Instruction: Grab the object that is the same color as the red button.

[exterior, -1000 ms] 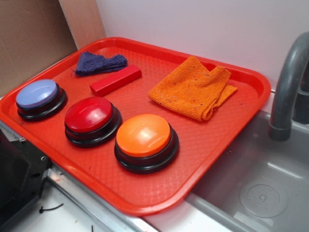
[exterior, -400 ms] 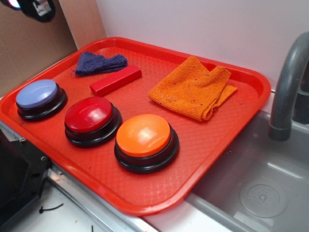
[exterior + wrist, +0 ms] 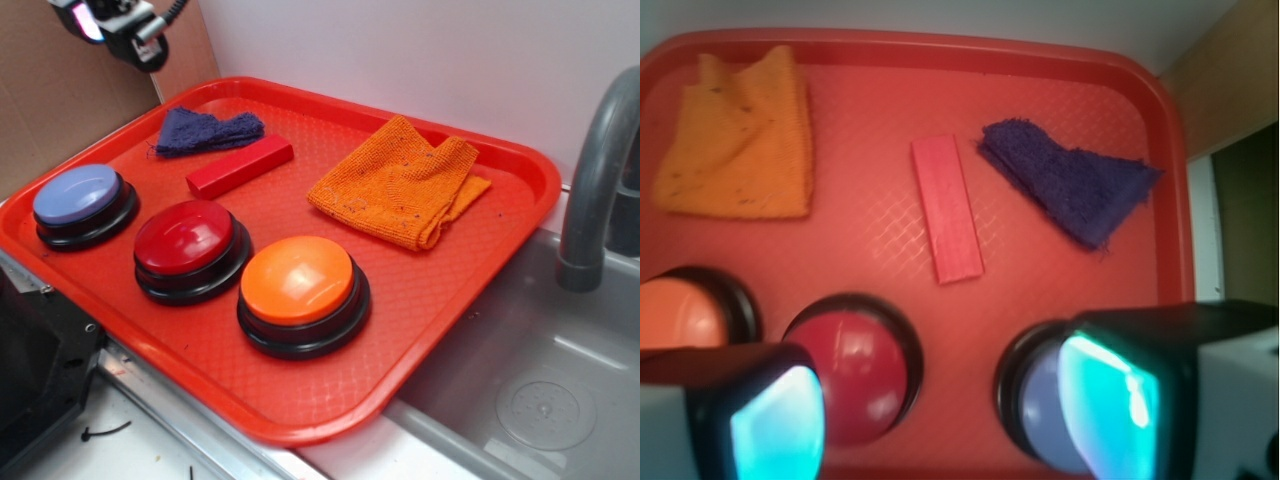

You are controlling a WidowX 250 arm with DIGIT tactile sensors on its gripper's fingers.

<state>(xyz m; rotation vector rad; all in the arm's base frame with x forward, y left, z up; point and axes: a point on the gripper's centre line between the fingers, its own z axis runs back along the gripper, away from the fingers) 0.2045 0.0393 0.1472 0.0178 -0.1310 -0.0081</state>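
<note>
your end effector (image 3: 940,410) hangs spread and empty above the red tray (image 3: 480,290), nothing grabbed yet. the red block (image 3: 947,208) lies flat between the red button (image 3: 855,365) and the dark blue cloth (image 3: 1070,180); descent and pinch remain.

- Red block (image 3: 240,166): a small, long rectangular bar with plain smooth faces, lying flat on the tray floor toward the far left part. Its long axis runs at a slant in the exterior view; in the wrist view (image 3: 947,208) it lies nearly lengthwise, just beside the dark blue cloth and free of contact on its other sides.
- Red button (image 3: 184,238): a large round dark red glossy dome on a black base, upright, in the middle of the front row of three, near the block's nearer end; partly hidden in the wrist view (image 3: 862,372).
</note>
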